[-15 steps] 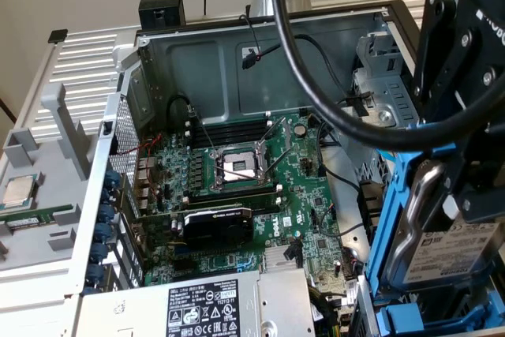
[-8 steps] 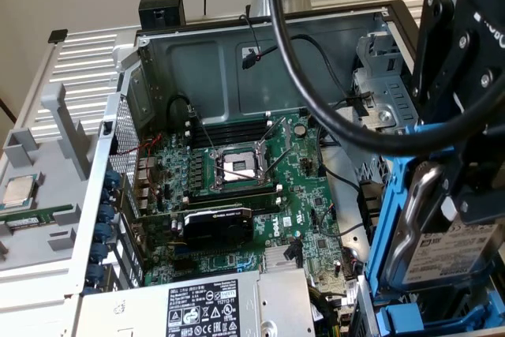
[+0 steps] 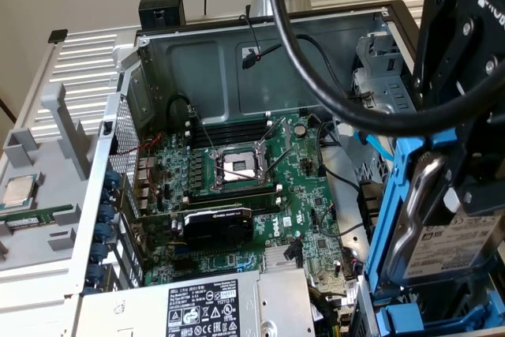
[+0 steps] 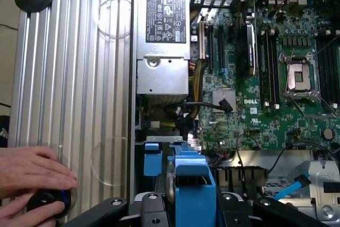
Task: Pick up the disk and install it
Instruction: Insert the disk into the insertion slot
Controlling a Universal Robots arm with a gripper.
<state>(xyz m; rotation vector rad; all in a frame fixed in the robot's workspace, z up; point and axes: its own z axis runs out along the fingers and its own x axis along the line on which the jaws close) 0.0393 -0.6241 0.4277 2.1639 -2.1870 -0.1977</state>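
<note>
The disk (image 3: 456, 249), a silver-grey hard drive with a white label clipped in a bright blue carrier frame (image 3: 392, 211), hangs upright at the exterior view's right, over the open computer case's front corner. My black gripper (image 3: 465, 183) comes down from above and is shut on the disk. In the wrist view the blue carrier (image 4: 194, 182) sits between my two black fingers (image 4: 151, 208), edge-on, above a dark bay beside the motherboard (image 4: 249, 104). The lower end of the disk is cut off by the picture's edge.
The case holds a green motherboard (image 3: 237, 195) with an open processor socket (image 3: 237, 166), a black card (image 3: 217, 224) and a power supply (image 3: 207, 305). A thick black cable (image 3: 316, 84) loops overhead. A processor chip (image 3: 17, 191) lies on the grey tray. A person's hand (image 4: 29, 171) rests on a black knob.
</note>
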